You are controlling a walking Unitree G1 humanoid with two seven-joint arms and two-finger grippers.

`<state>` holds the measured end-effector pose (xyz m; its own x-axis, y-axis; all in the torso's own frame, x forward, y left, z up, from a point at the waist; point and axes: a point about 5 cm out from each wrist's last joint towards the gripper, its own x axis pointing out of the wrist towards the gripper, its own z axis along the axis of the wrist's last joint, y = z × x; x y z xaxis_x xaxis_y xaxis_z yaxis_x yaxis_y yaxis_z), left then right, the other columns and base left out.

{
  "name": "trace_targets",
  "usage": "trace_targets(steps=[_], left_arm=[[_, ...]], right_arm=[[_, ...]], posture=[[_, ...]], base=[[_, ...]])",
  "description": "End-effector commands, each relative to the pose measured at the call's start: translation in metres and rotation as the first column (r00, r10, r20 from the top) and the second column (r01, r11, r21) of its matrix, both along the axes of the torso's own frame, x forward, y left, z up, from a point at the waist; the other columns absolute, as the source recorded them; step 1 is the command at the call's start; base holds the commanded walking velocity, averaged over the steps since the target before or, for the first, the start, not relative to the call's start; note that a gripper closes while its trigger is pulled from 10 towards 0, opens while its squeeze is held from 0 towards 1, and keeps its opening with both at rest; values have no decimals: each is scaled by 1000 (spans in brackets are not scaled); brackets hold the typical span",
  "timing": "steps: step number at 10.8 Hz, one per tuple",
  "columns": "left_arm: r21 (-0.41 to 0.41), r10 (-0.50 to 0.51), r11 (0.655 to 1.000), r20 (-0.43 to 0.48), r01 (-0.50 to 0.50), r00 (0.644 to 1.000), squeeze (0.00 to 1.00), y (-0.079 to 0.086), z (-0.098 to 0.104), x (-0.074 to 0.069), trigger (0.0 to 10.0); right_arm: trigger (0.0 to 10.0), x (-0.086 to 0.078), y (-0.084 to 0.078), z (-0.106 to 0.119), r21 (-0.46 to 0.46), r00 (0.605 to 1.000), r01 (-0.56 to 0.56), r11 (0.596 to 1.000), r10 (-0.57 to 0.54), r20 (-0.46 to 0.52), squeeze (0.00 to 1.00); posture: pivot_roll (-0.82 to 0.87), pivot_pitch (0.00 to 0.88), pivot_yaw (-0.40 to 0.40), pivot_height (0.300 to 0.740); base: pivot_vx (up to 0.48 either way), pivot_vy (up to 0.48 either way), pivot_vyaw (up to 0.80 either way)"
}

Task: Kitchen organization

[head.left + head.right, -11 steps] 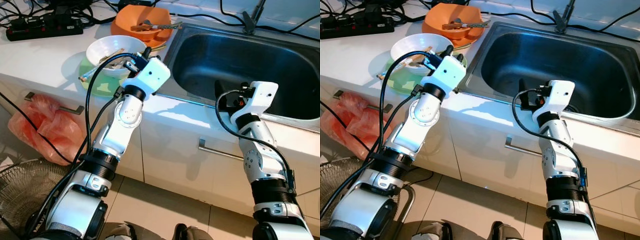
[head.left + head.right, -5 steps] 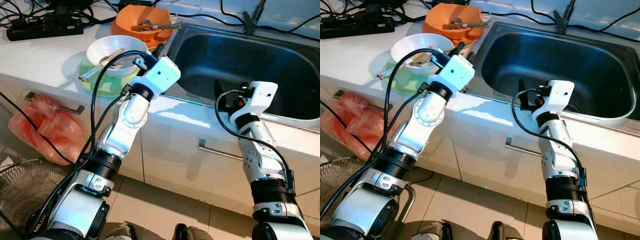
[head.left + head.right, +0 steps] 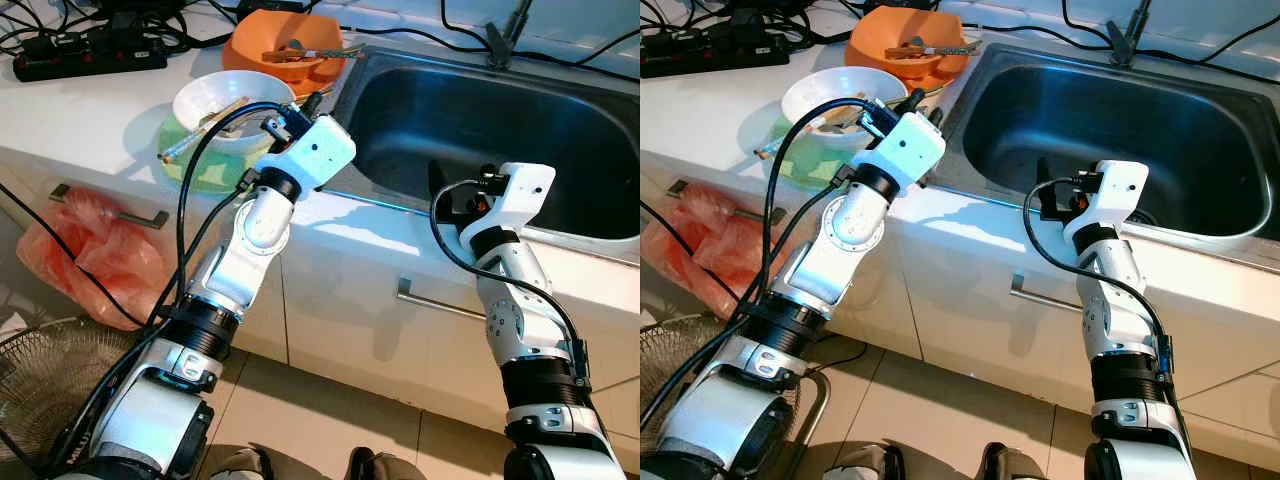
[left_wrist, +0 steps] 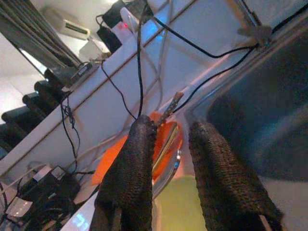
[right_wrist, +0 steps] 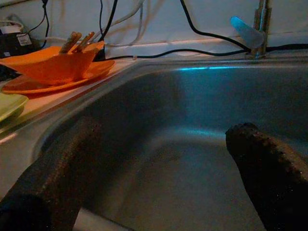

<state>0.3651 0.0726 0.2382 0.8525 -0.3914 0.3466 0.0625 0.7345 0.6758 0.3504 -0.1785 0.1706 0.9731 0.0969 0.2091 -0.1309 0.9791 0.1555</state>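
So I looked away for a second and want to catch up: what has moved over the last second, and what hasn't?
The left gripper swung from over the white bowl toward the steel sink, then eased slightly back; it now hangs by the sink's near-left corner, fingers apart, holding nothing. The right gripper stayed open over the sink basin. The white bowl, orange bowl and green plate have not shifted.
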Motion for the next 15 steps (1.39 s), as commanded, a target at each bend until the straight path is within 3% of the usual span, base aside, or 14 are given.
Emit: trace_targets(steps=[1, 7, 15], left_arm=[[33, 5, 999, -6, -5, 1000, 0, -2, 0, 2, 10000], [94, 68, 993, -23, -66, 997, 0, 2, -5, 5, 10000], [68, 149, 987, -24, -147, 988, 0, 9, -6, 14, 10000]], right_arm=[[10000, 0, -2, -6, 7, 1000, 3, 1000, -3, -23, 0], [10000, -1, -1, -7, 9, 1000, -1, 1000, 1, -25, 0], [10000, -1, 0, -7, 13, 1000, -4, 1000, 4, -26, 0]], posture=[[7, 140, -24, 740], [7, 144, -27, 740], [4, 139, -25, 740]], base=[[0, 0, 0], [0, 0, 0], [0, 0, 0]])
